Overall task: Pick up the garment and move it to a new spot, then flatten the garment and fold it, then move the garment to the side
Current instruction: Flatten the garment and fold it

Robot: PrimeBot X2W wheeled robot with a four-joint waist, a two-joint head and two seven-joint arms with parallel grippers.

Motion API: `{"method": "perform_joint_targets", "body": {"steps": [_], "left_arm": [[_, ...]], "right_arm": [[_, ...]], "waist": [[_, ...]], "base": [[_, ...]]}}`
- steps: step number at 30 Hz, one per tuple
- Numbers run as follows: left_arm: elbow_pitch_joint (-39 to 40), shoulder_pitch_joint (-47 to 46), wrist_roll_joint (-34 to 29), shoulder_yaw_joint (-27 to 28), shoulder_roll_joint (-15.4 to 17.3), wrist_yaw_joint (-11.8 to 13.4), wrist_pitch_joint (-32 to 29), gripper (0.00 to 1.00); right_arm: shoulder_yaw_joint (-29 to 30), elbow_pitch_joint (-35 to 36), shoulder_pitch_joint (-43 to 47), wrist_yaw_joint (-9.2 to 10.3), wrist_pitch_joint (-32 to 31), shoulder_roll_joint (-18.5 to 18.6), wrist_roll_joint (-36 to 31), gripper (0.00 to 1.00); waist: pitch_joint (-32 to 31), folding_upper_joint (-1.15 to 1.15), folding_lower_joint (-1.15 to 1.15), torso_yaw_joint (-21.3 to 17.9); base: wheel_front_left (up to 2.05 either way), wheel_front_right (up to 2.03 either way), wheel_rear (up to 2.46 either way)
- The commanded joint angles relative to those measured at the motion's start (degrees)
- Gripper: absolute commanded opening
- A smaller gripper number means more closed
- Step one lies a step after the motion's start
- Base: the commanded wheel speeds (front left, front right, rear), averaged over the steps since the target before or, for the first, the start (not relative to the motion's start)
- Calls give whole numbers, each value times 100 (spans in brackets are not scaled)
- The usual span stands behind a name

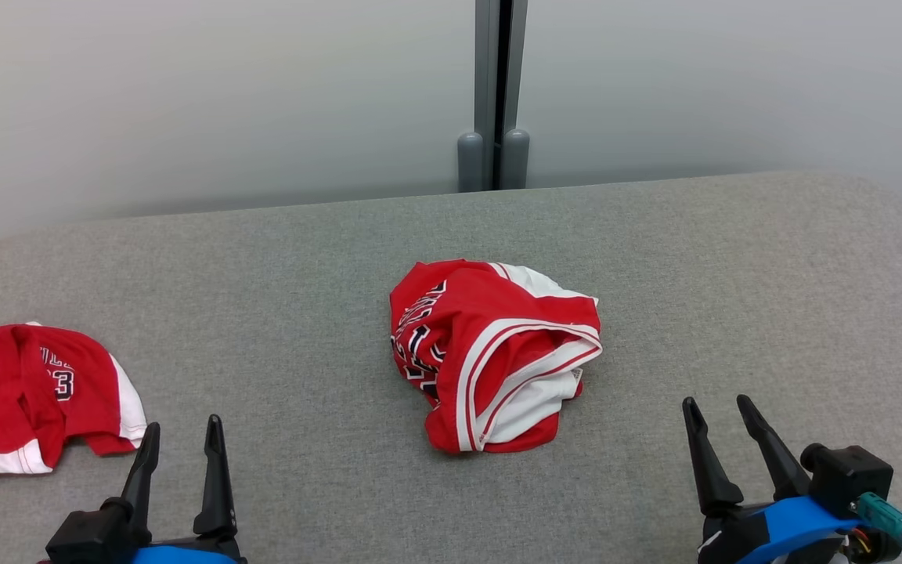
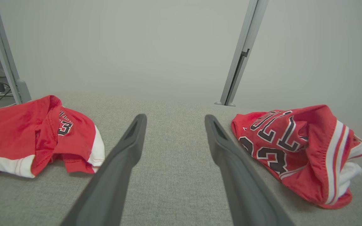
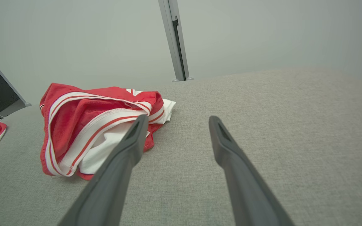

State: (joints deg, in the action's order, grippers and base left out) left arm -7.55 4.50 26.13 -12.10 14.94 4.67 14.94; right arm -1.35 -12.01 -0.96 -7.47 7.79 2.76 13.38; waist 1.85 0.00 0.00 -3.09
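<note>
Crumpled red-and-white basketball jersey (image 1: 494, 352) just sits bunched in the middle of the grey fabric-covered desk (image 1: 733, 274). Both the left jaws and right jaws are spread wide, gripping nothing, near the front edge either side of it. Second red jersey (image 1: 28, 392) lies off left.

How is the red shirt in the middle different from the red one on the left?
The middle garment is bunched in a heap; the left garment lies flatter. The middle garment shows red-striped trim; the left garment a wide white band. Both are red and white with dark numbers.
</note>
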Motion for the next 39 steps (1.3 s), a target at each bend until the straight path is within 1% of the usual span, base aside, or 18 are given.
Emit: {"method": "perform_joint_targets", "body": {"steps": [1, 10, 12, 17, 20, 22, 24, 28, 31, 32, 33, 36, 39], "left_arm": [[-9, -102, -14, -30, 12, 4, -10, 100], [85, -118, 38, -29, 27, 63, -61, 100], [135, -133, 26, -50, 36, 71, -94, 100], [243, -166, 4, -86, 44, 99, -149, 100], [297, -232, -41, -131, 67, 103, -195, 100], [346, -314, -62, -171, 73, 95, -215, 100], [372, -394, -81, -215, 74, 74, -244, 100], [392, -570, -106, -271, 50, 35, -259, 100], [357, -658, -113, -337, 28, -6, -259, 100], [335, -679, -117, -350, 23, -1, -252, 100], [320, -701, -120, -364, 20, -7, -247, 100], [281, -719, -117, -387, 11, -6, -229, 100], [234, -665, -99, -395, 12, 13, -222, 100]], "right_arm": [[-12, -20, -25, -5, 31, 23, 53, 100], [-93, -65, -261, -5, 9, 24, 181, 100], [-137, -65, -438, -5, -26, 22, 255, 100], [-312, -330, -1044, -5, -561, 24, 382, 100], [-406, -749, -1475, -5, -954, 23, 693, 100], [-388, -1151, -1783, -5, -1179, 24, 752, 100], [-343, -1598, -2084, -5, -1318, 23, 675, 100], [-395, -2492, -2571, -5, -1476, 22, 895, 100], [-542, -2991, -2896, -5, -1312, 22, 1032, 100], [-606, -3116, -2978, -5, -1206, 22, 1071, 46], [-663, -3213, -3049, -5, -1104, 23, 1074, 0], [-748, -3404, -3225, -5, -748, 25, 929, 0], [-819, -3450, -3350, -5, -496, 24, 735, 0]], "waist": [[4, 0, 0, -6], [45, 0, 0, 8], [89, 0, 0, 41], [241, 0, 0, 138], [366, 0, 0, 237], [482, 0, 0, 331], [594, 0, 0, 440], [773, 0, 0, 642], [848, 0, 0, 767], [854, 0, 0, 792], [855, 0, 0, 814], [816, 0, 0, 848], [704, 0, 0, 852]], "base": [[0, 0, 0], [0, 0, 0], [0, 0, 0], [0, 0, 0], [0, 0, 0], [0, 0, 0], [0, 0, 0], [0, 0, 0], [0, 0, 0], [0, 0, 0], [0, 0, 0], [0, 0, 0], [0, 0, 0]]}}
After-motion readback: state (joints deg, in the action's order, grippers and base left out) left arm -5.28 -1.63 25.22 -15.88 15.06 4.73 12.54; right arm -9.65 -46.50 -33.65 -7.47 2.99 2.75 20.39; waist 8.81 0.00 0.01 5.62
